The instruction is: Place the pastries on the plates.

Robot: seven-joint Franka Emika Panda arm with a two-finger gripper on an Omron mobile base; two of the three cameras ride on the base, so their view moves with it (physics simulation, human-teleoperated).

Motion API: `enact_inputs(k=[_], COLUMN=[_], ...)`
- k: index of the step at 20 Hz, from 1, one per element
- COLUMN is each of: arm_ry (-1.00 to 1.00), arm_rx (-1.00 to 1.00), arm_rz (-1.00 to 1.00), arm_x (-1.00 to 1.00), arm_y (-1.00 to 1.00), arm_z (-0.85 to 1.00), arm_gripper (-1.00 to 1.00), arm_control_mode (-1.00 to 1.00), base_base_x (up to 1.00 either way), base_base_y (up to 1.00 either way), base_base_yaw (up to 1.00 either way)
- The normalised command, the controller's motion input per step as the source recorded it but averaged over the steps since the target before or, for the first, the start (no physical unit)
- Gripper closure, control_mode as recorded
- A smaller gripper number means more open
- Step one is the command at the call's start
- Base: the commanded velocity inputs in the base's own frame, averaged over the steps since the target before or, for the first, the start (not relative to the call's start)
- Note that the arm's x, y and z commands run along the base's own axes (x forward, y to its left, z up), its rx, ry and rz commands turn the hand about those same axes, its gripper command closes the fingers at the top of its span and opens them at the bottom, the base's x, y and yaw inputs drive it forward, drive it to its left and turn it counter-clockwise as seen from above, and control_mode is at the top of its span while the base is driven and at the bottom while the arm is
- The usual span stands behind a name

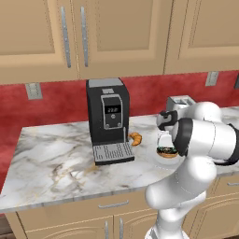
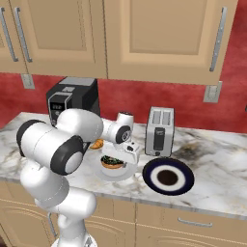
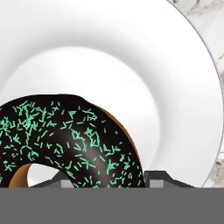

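The gripper [image 2: 117, 155] hangs low over the white plate [image 2: 126, 172], pointing down at the counter, and the chocolate donut [image 2: 112, 161] sits right under it, on or just above the plate. From the hand's own camera the donut [image 3: 65, 140] lies close against the dark fingertips [image 3: 162, 177], its dark icing speckled with green sprinkles and its hole showing at the lower left, with the plate's glossy white surface [image 3: 131, 57] spreading away behind it. One fingertip stands just to the right of the donut's rim; the other shows in the donut's hole, but I cannot tell whether the fingers are pinching the donut or standing loose around it.

From the left side the gripper [image 1: 164, 140] shows above the donut [image 1: 166, 151], partly masked by the arm's big white elbow.

The croissant [image 1: 136, 138] lies on the marble counter [image 1: 51, 154] to the left of the white plate, just beside the coffee machine [image 1: 107, 116] and its drip tray, well apart from the gripper. The navy plate [image 2: 168, 176] with its white ring sits to the right of the white one, near the counter's front edge, bare. Behind it stands a silver toaster [image 2: 159, 130], against the red wall.
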Motion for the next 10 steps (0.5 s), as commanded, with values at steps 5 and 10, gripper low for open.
enact_inputs(k=[5,10], arm_ry=[0.0,0.0], arm_rx=[0.0,0.0], arm_rz=[0.0,0.0], arm_x=[0.0,0.0], arm_y=[0.0,0.0], arm_z=[-0.09,-0.01], arm_gripper=[1.0,1.0], arm_control_mode=[-1.0,-1.0], base_base_x=[0.0,0.0], base_base_y=[0.0,0.0], base_base_yaw=[0.0,0.0])
